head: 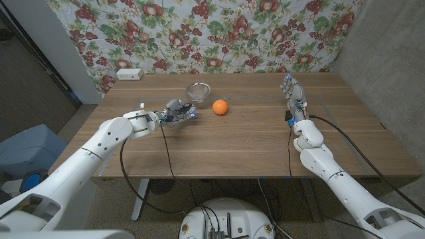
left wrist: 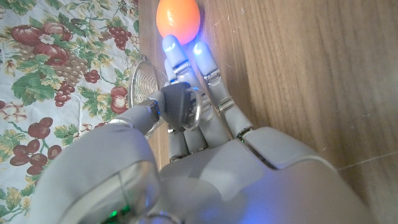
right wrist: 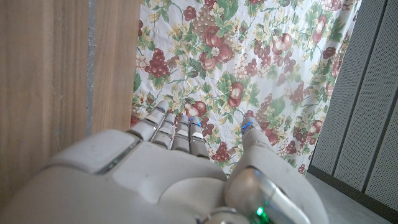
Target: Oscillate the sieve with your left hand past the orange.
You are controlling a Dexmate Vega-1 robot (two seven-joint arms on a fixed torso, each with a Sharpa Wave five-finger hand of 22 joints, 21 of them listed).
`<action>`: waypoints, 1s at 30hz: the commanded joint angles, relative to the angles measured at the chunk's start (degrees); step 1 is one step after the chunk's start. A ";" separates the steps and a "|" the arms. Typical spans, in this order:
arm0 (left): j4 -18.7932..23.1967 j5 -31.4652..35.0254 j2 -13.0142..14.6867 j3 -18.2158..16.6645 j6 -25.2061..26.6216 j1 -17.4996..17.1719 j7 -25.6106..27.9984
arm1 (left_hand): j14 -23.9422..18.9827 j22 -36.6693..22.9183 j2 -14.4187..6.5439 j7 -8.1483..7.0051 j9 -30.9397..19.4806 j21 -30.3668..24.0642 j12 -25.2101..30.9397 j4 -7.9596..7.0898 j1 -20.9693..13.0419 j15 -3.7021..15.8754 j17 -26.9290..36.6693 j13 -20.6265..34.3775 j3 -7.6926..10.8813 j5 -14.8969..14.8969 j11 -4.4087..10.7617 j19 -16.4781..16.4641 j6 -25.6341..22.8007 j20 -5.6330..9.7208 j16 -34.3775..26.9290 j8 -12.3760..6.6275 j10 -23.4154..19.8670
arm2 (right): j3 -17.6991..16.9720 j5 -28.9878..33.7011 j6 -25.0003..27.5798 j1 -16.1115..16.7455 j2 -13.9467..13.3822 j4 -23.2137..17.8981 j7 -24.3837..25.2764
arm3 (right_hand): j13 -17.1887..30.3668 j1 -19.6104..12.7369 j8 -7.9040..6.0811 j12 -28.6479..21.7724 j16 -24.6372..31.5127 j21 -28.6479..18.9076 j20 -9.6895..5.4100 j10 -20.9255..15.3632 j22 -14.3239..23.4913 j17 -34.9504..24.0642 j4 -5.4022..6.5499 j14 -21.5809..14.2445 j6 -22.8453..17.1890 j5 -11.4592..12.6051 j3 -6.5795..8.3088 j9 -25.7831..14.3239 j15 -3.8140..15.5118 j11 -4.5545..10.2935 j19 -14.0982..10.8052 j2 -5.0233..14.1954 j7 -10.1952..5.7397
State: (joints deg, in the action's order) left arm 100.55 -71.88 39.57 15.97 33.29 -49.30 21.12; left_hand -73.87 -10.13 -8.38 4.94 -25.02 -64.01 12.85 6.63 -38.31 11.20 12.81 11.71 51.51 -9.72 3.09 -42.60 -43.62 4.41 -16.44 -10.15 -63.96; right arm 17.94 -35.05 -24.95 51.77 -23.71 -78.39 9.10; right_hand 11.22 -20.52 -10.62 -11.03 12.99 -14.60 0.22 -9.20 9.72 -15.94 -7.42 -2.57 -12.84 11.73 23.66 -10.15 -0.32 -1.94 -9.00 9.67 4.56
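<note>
- Head view shows the wooden tabletop [head: 239, 143] as the biggest thing, with a cloth printed with fruit [head: 219, 30] hanging behind its far edge.
- Both arms of the robot come in from the near corners; the left arm [head: 99, 149] reaches toward the middle, the right arm [head: 325, 162] lies along the right side.
- On the right side, the right hand [head: 293, 93] is stretched out toward the far edge, fingers straight and a little apart, holding nothing. In the right wrist view its fingers [right wrist: 180, 134] point at the cloth.
- Just left of the middle, the left hand [head: 178, 113] has its thumb and fingers closed on the handle of the sieve [head: 198, 91]. In the left wrist view 2 fingertips [left wrist: 171, 46] reach toward the orange [left wrist: 178, 17].
- In the head view the sieve's round mesh bowl is beyond the left hand, near the far part of the tabletop, just beside the orange [head: 220, 106], on its left and a little farther back.
- At the far left corner a small white box [head: 129, 74] stands, well apart from the rest.
</note>
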 commanded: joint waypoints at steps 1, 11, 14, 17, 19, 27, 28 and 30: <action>-1.27 -1.38 -0.07 0.40 1.06 1.23 0.45 | 1.56 -0.03 -1.64 6.84 0.46 -0.41 -0.47 1.40 -2.53 0.99 0.52 0.00 -0.76 -0.20 0.12 -0.02 -5.91 2.45 -0.67 0.05 -0.07 | 0.17 -0.21 -0.57 -0.88 0.54 1.41 -0.54 | 0.15 0.35 -0.09 -0.30 0.22 0.23 -0.11 -0.12 0.22 0.00 0.42 -0.09 -0.06 0.16 0.13 -0.13 -0.33 0.00 -0.44 -0.30 -0.55; -2.08 -2.74 -0.31 0.36 1.95 1.87 0.73 | 3.59 0.30 2.06 6.99 2.00 0.02 -1.01 3.17 0.14 0.46 -0.18 -0.01 -3.68 -0.33 -1.57 0.75 -4.35 1.52 -0.05 0.22 1.92 | 0.31 -0.43 -0.90 -1.55 0.65 2.43 -1.41 | 0.17 1.46 -0.10 -0.31 0.31 0.46 0.14 -0.09 0.25 -0.09 1.12 -0.11 -0.03 -0.23 -0.35 -0.15 -0.61 -0.27 -0.57 -0.48 -0.36; -2.23 -2.95 -0.42 0.28 1.63 1.76 0.17 | 4.51 0.45 2.21 6.82 2.52 0.34 -1.76 3.45 0.30 0.41 -0.11 0.03 -4.28 -0.47 -1.94 0.80 -2.34 1.15 0.05 0.53 4.43 | 0.30 -0.58 -0.88 -1.71 0.72 2.62 -1.56 | 0.18 1.76 -0.11 -0.32 0.31 0.52 0.18 -0.09 0.26 -0.11 1.30 -0.07 -0.03 -0.34 -0.48 -0.15 -0.67 -0.27 -0.58 -0.53 -0.33; -2.29 -3.06 -0.49 0.30 1.52 1.74 0.11 | 5.95 0.64 2.72 6.81 3.18 0.89 -2.12 3.49 0.85 0.16 -0.14 0.18 -5.15 -0.53 -2.69 0.57 1.07 0.81 0.38 0.74 7.07 | 0.29 -0.66 -0.94 -1.81 0.77 2.78 -1.64 | 0.18 2.00 -0.11 -0.32 0.35 0.58 0.21 -0.08 0.26 -0.13 1.44 -0.11 -0.03 -0.42 -0.58 -0.15 -0.67 -0.20 -0.59 -0.57 -0.25; -2.24 -3.03 -0.38 0.44 1.76 1.86 0.26 | 6.86 0.72 3.33 6.93 3.44 1.29 -2.23 3.71 0.99 -0.01 -0.16 0.24 -5.60 -0.51 -3.09 0.76 2.25 0.54 0.62 0.68 8.21 | 0.31 -0.61 -0.97 -1.84 0.77 2.90 -1.65 | 0.18 2.20 -0.10 -0.32 0.35 0.62 0.18 -0.06 0.27 -0.15 1.56 -0.10 0.01 -0.48 -0.66 -0.15 -0.72 -0.27 -0.61 -0.59 -0.22; -1.52 -2.40 -0.20 0.82 1.72 1.98 1.30 | 9.64 0.84 5.49 7.06 4.34 3.13 -2.50 3.81 1.97 -0.75 -0.29 0.39 -7.45 -0.37 -3.60 2.08 6.00 -0.11 1.31 0.55 12.34 | 0.25 -0.74 -1.02 -1.83 0.64 3.03 -1.88 | 0.19 2.80 -0.10 -0.31 0.42 0.75 0.23 0.00 0.27 -0.19 1.92 -0.15 0.03 -0.67 -0.90 -0.15 -0.83 -0.17 -0.69 -0.63 -0.15; -1.22 -2.16 -0.07 0.97 1.98 2.11 1.98 | 9.86 0.84 5.77 7.06 4.49 3.29 -2.63 3.83 1.99 -0.92 -0.24 0.40 -7.75 -0.36 -3.63 1.93 6.66 -0.06 1.30 0.57 13.34 | 0.24 -0.74 -1.01 -1.82 0.67 3.02 -1.78 | 0.19 2.88 -0.11 -0.32 0.41 0.79 0.24 -0.03 0.27 -0.20 1.97 -0.11 0.02 -0.69 -0.93 -0.15 -0.83 -0.26 -0.66 -0.63 -0.14; -0.48 -1.34 0.28 1.28 2.02 2.16 2.68 | 9.83 0.83 6.43 7.14 4.66 3.51 -2.51 3.65 2.49 -0.91 -0.38 0.41 -8.22 -0.30 -3.77 1.76 7.27 0.00 1.32 0.50 13.88 | 0.27 -0.67 -1.13 -1.84 0.60 3.11 -1.94 | 0.19 3.03 -0.13 -0.33 0.42 0.84 0.33 -0.03 0.28 -0.21 2.05 -0.11 -0.03 -0.73 -0.98 -0.15 -0.88 -0.30 -0.65 -0.65 -0.11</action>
State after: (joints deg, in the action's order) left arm 98.58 -74.54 39.23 16.44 34.86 -47.55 21.78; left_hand -67.10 -9.32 -2.84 10.46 -20.45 -60.80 10.37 10.35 -35.89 7.37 12.51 11.87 43.76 -9.97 -2.47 -40.65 -36.97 4.10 -15.25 -9.52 -52.85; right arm 18.18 -35.70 -25.87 50.08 -23.00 -75.65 7.55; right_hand 11.34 -17.72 -10.62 -11.03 13.01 -13.96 0.52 -9.20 9.72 -15.94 -5.75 -2.36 -12.67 11.35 22.78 -10.15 -0.93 -1.94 -9.30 8.83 4.38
